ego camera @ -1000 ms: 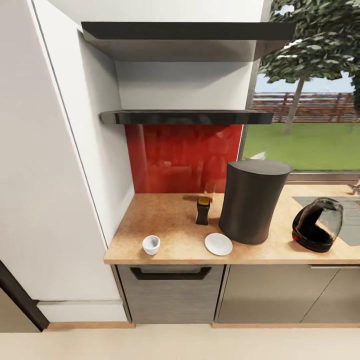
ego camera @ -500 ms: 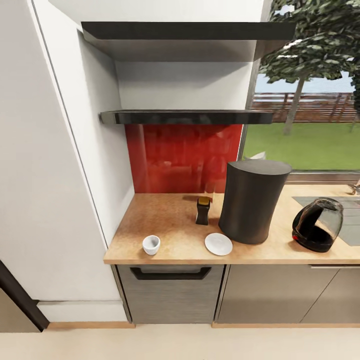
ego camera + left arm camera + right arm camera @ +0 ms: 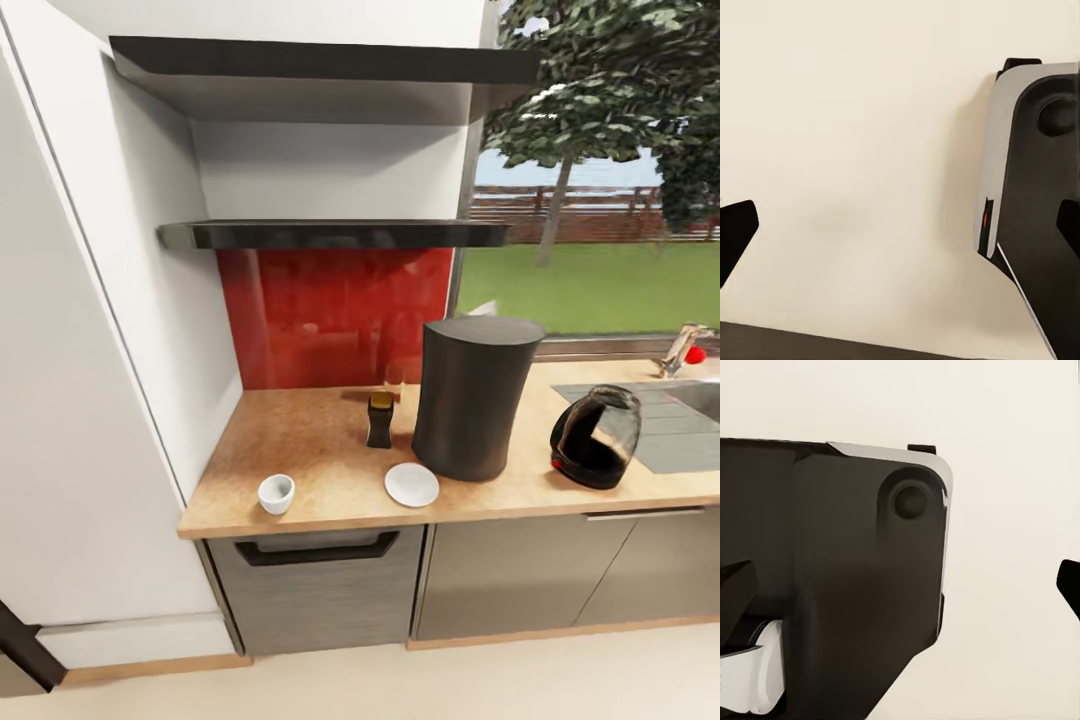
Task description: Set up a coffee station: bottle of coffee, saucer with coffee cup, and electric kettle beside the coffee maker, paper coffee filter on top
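So the tall dark cylindrical coffee maker (image 3: 470, 397) sits on the wooden countertop (image 3: 310, 450). The small dark coffee bottle with a gold cap (image 3: 380, 420) is just left of it, and the round white saucer (image 3: 411, 484) is right at its front. The little white coffee cup (image 3: 276, 493) stands well apart, near the counter's left end. The black glass electric kettle (image 3: 595, 437) is off to the right. Both wrist views face the pale floor: the left gripper (image 3: 900, 225) and the right gripper (image 3: 907, 585) each have their fingers spread wide, holding nothing.

The head camera has swung right, bringing the sink faucet (image 3: 683, 347) into view; nothing on the countertop (image 3: 320, 440) moved.
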{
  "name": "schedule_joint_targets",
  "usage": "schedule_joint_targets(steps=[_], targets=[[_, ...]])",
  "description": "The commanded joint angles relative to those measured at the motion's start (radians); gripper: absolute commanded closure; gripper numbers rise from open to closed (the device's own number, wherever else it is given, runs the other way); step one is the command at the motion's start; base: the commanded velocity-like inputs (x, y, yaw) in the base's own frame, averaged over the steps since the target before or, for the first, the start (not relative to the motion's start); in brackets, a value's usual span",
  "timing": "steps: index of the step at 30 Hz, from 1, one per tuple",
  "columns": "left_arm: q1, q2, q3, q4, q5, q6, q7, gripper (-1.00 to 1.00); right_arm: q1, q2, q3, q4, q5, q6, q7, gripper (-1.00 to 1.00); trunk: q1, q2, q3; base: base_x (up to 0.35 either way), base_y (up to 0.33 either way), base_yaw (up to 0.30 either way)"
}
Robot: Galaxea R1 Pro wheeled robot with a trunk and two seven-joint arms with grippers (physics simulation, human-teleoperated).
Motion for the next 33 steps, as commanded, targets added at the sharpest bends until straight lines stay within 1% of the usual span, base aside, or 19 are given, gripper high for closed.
schedule_joint_targets(steps=[1,5,14,18,21,23,25,26,27,28,29,30,31,33], targets=[[-0.003,0.0,0.008,0.001,-0.011,-0.005,0.001,-1.0,-0.001,0.0,0.007,0.001,-0.011,-0.004,0.004,-1.0,0.001,-0.002,-0.002,0.0,0.0,-0.295],[-0.009,-0.001,0.007,0.0,-0.013,-0.005,0.001,-1.0,-0.001,0.0,0.008,0.001,-0.011,-0.004,0.003,-1.0,0.001,-0.002,-0.002,-0.103,0.0,-0.157],[-0.012,-0.001,0.007,-0.002,-0.013,-0.006,0.001,-1.0,-0.001,0.001,0.008,0.001,-0.011,-0.004,0.002,-1.0,0.001,-0.002,-0.002,-0.305,0.0,-0.012],[-0.012,-0.003,0.007,-0.003,-0.013,-0.006,0.001,-1.0,-0.001,0.001,0.008,0.001,-0.011,-0.005,0.002,-1.0,0.001,-0.002,-0.002,-0.145,0.0,0.0],[-0.016,-0.015,0.007,-0.022,-0.013,-0.006,0.001,-1.0,-0.001,0.001,0.008,0.001,-0.011,-0.005,0.001,-1.0,0.001,-0.002,-0.002,-0.032,0.0,0.0],[-0.021,-0.029,0.007,-0.059,-0.013,-0.006,-0.003,-1.0,-0.001,0.001,0.008,0.001,-0.011,-0.005,0.001,-1.0,0.001,-0.002,-0.002,-0.01,0.0,0.0],[-0.036,-0.057,0.005,-0.131,-0.015,-0.005,-0.009,-1.0,-0.001,0.001,0.008,0.001,-0.01,-0.005,0.001,-1.0,0.001,-0.002,-0.002,-0.003,0.0,0.0],[-0.045,-0.071,-0.002,-0.164,-0.015,-0.005,-0.01,-1.0,-0.001,0.001,0.008,0.001,-0.01,-0.005,0.001,-1.0,0.001,-0.002,-0.002,-0.002,0.0,0.0],[-0.052,-0.087,-0.016,-0.196,-0.016,-0.005,-0.011,-1.0,-0.001,0.001,0.008,0.001,-0.01,-0.005,0.001,-1.0,0.001,-0.002,-0.002,-0.001,0.0,0.0],[-0.06,-0.102,-0.041,-0.23,-0.019,-0.004,-0.012,-1.0,-0.001,0.001,0.008,0.001,-0.009,-0.005,0.001,-1.0,0.001,-0.002,-0.002,0.0,0.0,0.0],[-0.069,-0.115,-0.074,-0.263,-0.022,-0.004,-0.012,-1.0,-0.001,0.001,0.008,0.001,-0.01,-0.005,0.001,-1.0,0.001,-0.002,-0.002,0.0,0.0,0.0],[-0.085,-0.132,-0.141,-0.312,-0.024,0.0,-0.012,-1.0,-0.001,0.001,0.008,0.001,-0.01,-0.006,0.001,-1.0,0.001,-0.002,-0.002,0.0,0.0,0.0],[-0.102,-0.143,-0.216,-0.359,-0.025,0.005,-0.012,-1.0,-0.001,0.001,0.008,0.001,-0.01,-0.007,0.001,-1.0,0.001,-0.002,-0.002,0.0,0.0,0.0],[-0.129,-0.152,-0.306,-0.423,-0.022,0.01,-0.012,-1.0,-0.001,0.001,0.008,0.001,-0.01,-0.008,0.001,-1.0,0.001,-0.002,-0.002,0.0,0.0,0.0]])
